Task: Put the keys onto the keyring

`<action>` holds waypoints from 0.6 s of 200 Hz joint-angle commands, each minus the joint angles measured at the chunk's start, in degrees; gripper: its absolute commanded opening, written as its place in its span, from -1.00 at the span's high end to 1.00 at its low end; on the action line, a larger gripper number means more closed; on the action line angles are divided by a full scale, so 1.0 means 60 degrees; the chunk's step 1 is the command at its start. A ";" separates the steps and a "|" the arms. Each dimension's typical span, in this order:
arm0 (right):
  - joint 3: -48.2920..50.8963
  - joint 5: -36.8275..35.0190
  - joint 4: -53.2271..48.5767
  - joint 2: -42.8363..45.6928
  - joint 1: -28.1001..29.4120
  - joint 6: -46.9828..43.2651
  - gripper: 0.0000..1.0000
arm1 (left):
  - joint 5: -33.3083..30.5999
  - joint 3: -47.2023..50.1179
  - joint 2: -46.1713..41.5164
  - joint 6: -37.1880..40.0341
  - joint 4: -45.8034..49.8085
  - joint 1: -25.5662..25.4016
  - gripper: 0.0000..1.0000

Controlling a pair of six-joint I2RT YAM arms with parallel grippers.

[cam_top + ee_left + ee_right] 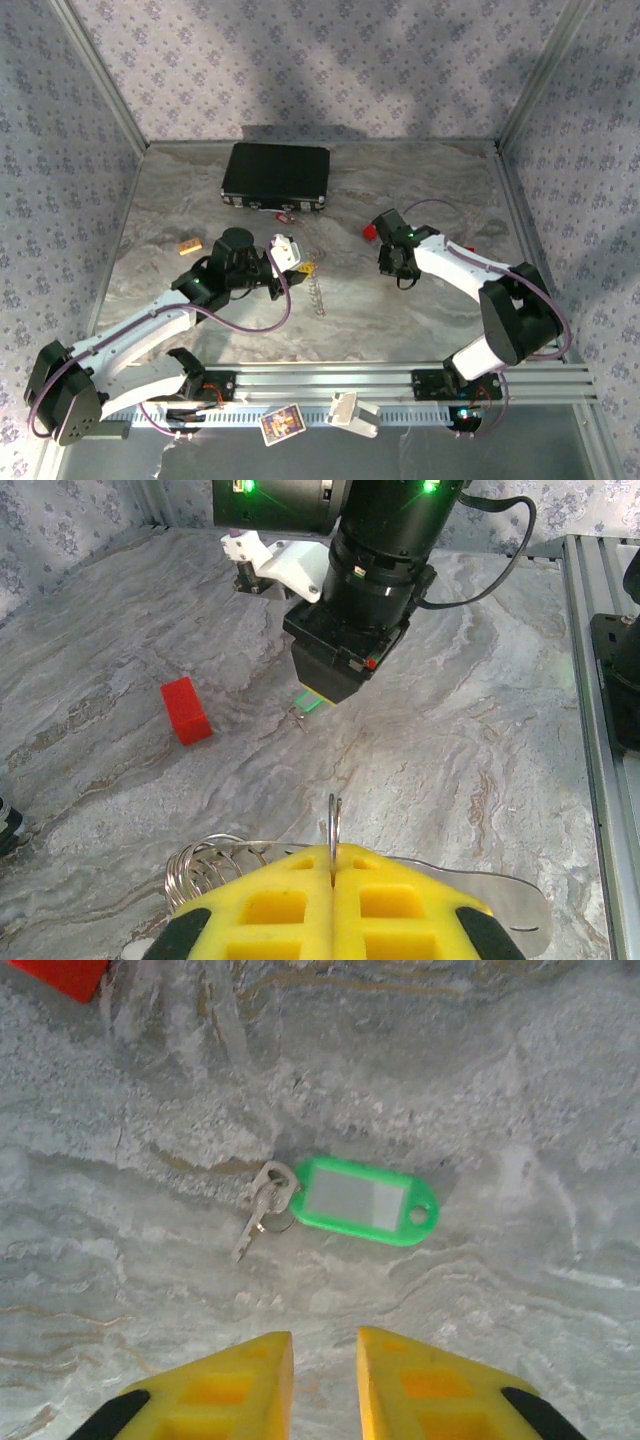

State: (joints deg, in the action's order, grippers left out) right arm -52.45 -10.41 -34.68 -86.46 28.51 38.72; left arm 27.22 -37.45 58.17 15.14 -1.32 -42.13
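Observation:
A green-tagged key [365, 1200] lies flat on the marble, a small silver key blade [262, 1208] on its ring at the left end. My right gripper [322, 1345] hovers just short of it, open, with nothing between the yellow fingers. From the left wrist view the same gripper [338, 685] points down over the green tag [310, 702]. My left gripper [334, 855] is shut on a thin upright metal ring of the keyring [335, 825], with coiled silvery loops [200, 865] hanging beside it. A silvery chain [318, 295] trails below the left gripper [303, 267]. A small red key [285, 214] lies by the case.
A black rectangular case [277, 177] sits at the back of the table. A bright red block [186, 710] lies left of the right gripper, seen also at the corner [55, 975]. A small orange piece [190, 246] lies at the left. Patterned walls enclose the table.

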 commanded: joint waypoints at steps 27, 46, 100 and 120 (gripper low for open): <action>-0.1015 0.0256 -0.0655 -0.0904 -0.0284 -0.1835 0.31 | 0.0303 -0.0025 -0.0157 0.0099 -0.0251 -0.0083 1.00; -0.1333 0.0207 -0.0845 -0.1269 -0.0229 -0.2127 0.24 | 0.0282 -0.0023 -0.0174 0.0113 -0.0241 -0.0097 1.00; -0.2155 -0.0240 -0.1246 -0.2295 -0.0064 -0.2466 0.18 | 0.0253 -0.0012 -0.0150 0.0136 -0.0218 -0.0112 1.00; -0.2316 -0.0381 -0.1303 -0.2606 0.0037 -0.2462 0.25 | 0.0238 -0.0013 -0.0143 0.0151 -0.0204 -0.0122 1.00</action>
State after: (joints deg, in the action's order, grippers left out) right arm -64.07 -10.76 -39.48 -99.90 27.83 25.41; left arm 27.42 -37.45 58.17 15.14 -1.32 -42.52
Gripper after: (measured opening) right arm 0.390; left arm 0.051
